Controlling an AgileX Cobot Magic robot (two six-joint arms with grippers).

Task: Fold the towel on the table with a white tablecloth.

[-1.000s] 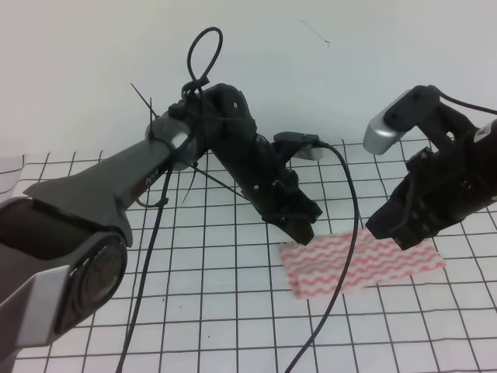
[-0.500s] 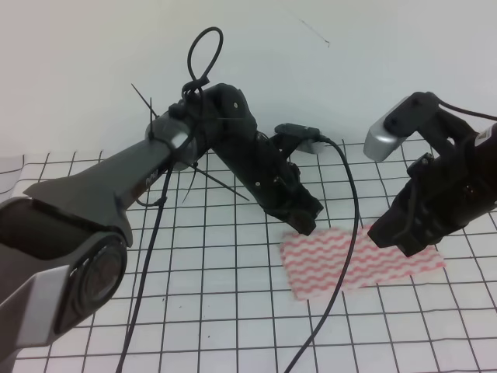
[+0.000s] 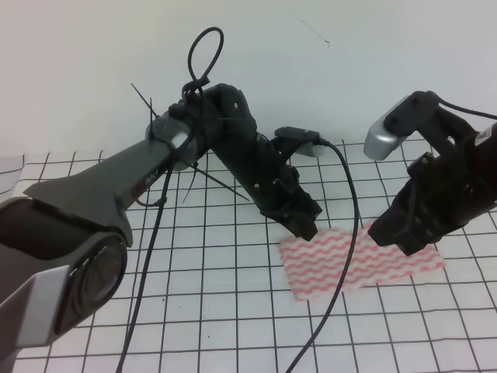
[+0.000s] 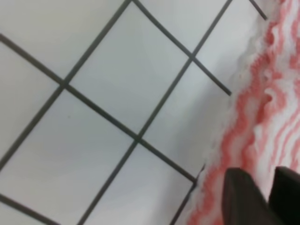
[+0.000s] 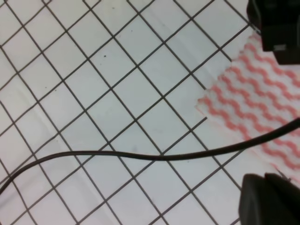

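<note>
Towel lies flat on the gridded tablecloth, right of centre; left gripper at its far-left corner, right gripper over its right part. Left wrist: gripper tips narrow, over towel edge. Right wrist: cable crosses; its gripper's state is unclear.

Black arms, grey-silver camera housing, looping black cable.

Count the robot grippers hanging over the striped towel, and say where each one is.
2. The left gripper is at the towel's upper-left corner; the right gripper is over its upper right part. Nothing suggests another is hidden.
</note>
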